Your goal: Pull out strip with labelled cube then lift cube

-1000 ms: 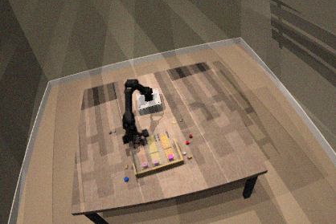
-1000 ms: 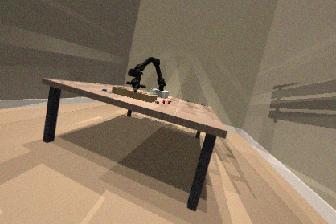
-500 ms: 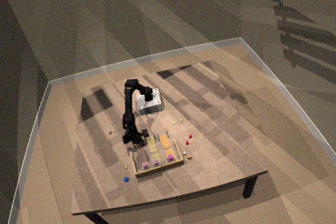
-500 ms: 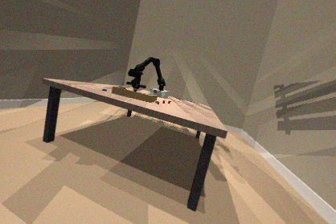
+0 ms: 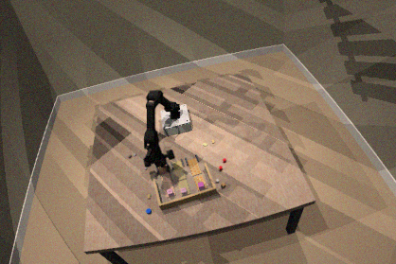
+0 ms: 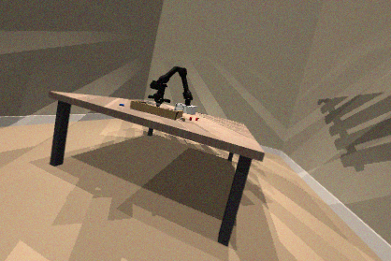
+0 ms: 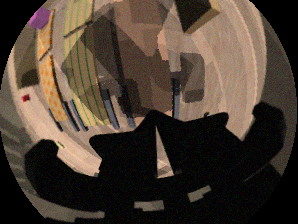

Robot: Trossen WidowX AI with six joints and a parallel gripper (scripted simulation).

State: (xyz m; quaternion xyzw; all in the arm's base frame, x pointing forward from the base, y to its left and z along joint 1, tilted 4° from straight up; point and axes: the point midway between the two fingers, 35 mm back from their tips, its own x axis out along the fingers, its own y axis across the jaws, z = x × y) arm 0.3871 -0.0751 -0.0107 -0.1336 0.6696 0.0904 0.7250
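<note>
My gripper [image 5: 163, 168] [image 6: 159, 104] [image 7: 153, 113] is shut, low over the rear left of the shallow tray [image 5: 189, 200] [image 6: 154, 109], with nothing visible between its fingers. An orange patterned strip [image 5: 194, 167] [image 7: 49, 87] lies on the tray's right side; a dark line crosses it. A yellow-green striped strip [image 5: 179, 171] [image 7: 84, 75] lies beside it, also with a dark line across. The left lane is in shade under my gripper, and its strip cannot be made out clearly. A magenta cube [image 5: 201, 185] [image 7: 40, 18] and two pink cubes [image 5: 171, 192] [image 5: 184, 191] stand near the tray's front. Their labels are unreadable.
Thin dark rails [image 7: 116, 65] divide the lanes. A white box [image 5: 176, 128] stands behind the tray at the arm's base. Two red pieces [image 5: 225, 160] [image 5: 220, 168] and a brown piece [image 5: 223, 185] lie right of the tray; a blue piece [image 5: 149, 211] lies at front left.
</note>
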